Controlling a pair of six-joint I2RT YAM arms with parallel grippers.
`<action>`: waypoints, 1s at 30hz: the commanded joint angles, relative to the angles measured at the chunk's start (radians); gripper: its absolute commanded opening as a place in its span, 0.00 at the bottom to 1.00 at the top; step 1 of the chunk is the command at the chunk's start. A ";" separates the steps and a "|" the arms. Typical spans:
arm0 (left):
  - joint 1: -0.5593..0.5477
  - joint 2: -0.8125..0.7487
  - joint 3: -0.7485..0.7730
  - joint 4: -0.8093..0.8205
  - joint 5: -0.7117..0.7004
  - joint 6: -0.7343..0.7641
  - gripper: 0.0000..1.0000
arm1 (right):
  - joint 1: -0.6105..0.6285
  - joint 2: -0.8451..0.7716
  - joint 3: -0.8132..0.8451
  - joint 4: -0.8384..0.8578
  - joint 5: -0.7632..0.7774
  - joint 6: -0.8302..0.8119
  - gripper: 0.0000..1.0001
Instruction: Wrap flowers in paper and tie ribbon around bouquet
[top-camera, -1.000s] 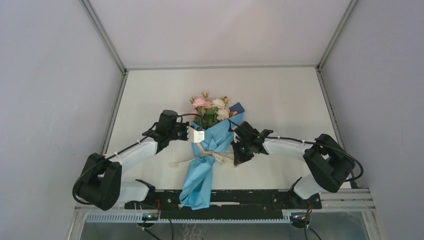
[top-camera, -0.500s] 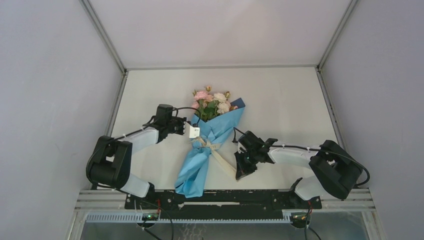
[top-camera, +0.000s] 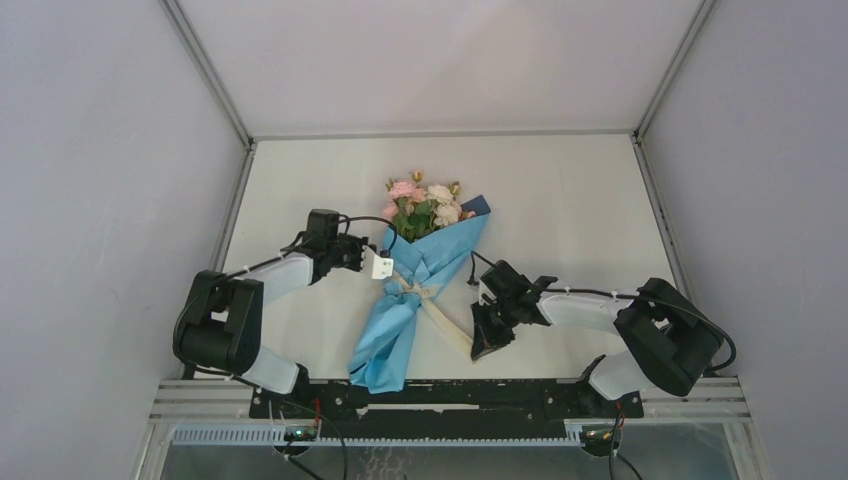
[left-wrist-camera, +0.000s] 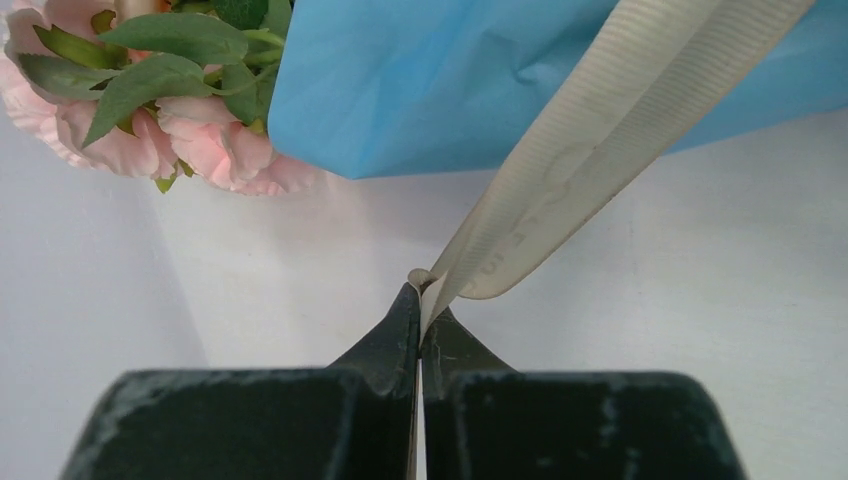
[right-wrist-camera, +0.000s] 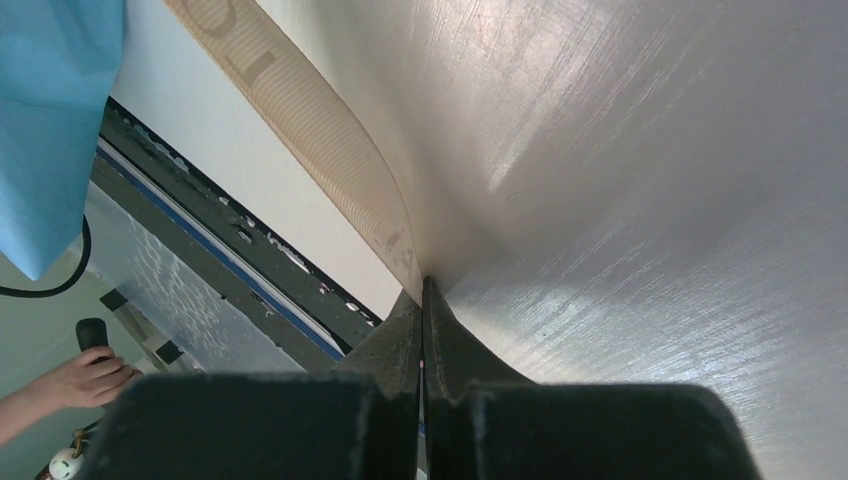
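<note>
- Far left: grips one end of the ribbon (left-wrist-camera: 560, 180) in the left fingers (left-wrist-camera: 408, 325), pressed fully together, with only a tiny fold of ribbon poking past the tips.
- Risks losing that end on any harder pull: very little ribbon inside the pinch, though a ribbed weave to grip.
- Hovers just beside the pink flowers (left-wrist-camera: 200, 150) and the blue paper (left-wrist-camera: 420, 90); could bruise a bloom or dent the paper's edge by swinging inward.
- Centre: shows the bouquet (top-camera: 432, 262) lying aslant on the pale surface (top-camera: 560, 200), blooms toward the far wall, pointed tail down by the black rail (top-camera: 500, 395) at the near edge.
- Looks cinched at the waist of the cone, though impossible to tell from above whether by a finished knot or a single crossing.
- Could go wrong three ways from here: dragged sideways or off the near edge by an uneven pull; crushed at the stems by too fierce a tug; sprung open by slack let in too soon.
- Right: clamps the other ribbon end in the right fingers (right-wrist-camera: 412, 320), likewise shut with no gap, low over the surface and near the rail.
- Holds by the tips alone here too, so prone to the same slip; may also scrape the surface or snag the ribbon on the rail if drawn further toward the near edge.
</note>
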 joint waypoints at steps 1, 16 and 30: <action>0.030 -0.001 0.013 0.026 -0.016 0.040 0.00 | -0.017 0.004 -0.033 -0.056 0.011 -0.012 0.00; -0.003 -0.068 -0.058 -0.059 -0.022 0.002 0.00 | -0.106 -0.037 0.005 -0.103 -0.002 -0.062 0.29; -0.066 -0.176 -0.177 0.008 -0.006 -0.052 0.00 | -0.212 0.072 0.317 0.255 -0.086 -0.035 0.38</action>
